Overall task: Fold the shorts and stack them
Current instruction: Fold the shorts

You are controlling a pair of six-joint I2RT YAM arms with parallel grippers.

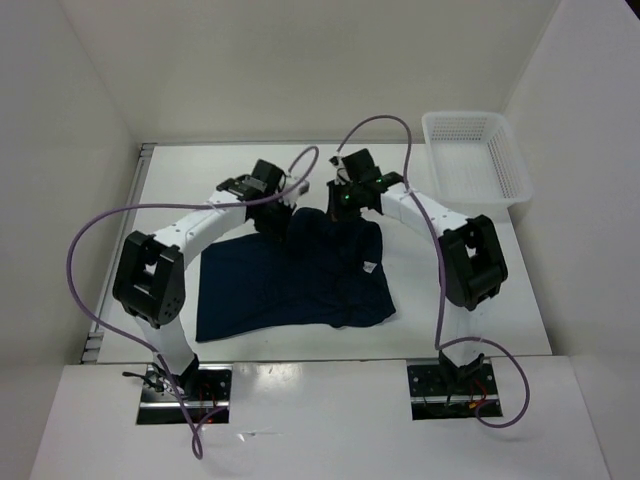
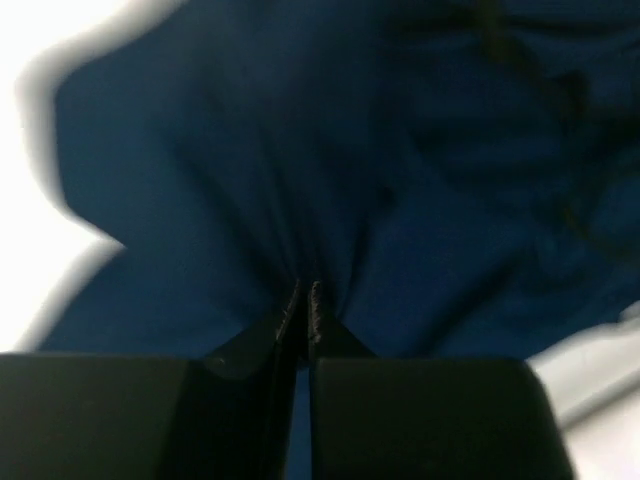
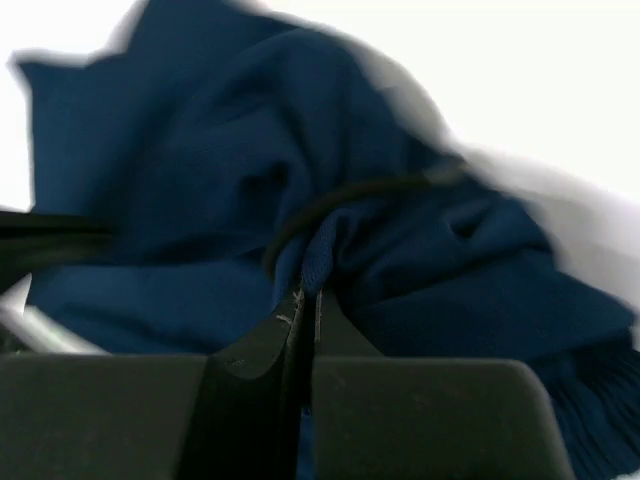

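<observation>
One white mesh basket stands at the far right corner of the worktop. The shorts lie outside it and well apart from it.

There is one pair of shorts, dark navy. It lies on the middle of the worktop between the two arms. One small white tag shows on its right part. The cloth is spread wide, with its long axis running left to right across the worktop. Its near edge is fairly flat, and its far edge is drawn up into a bunch where both grippers meet it.

The left gripper is at the far edge of the shorts, left of centre. In the left wrist view, the gripper has its fingers pressed together on a pinch of the navy cloth, and folds fan away from the pinch.

The right gripper is just beside it at the same far edge. In the right wrist view, this gripper is likewise clamped on a fold of the shorts. One thin dark drawstring loops over the bunched cloth just beyond the fingertips.
</observation>
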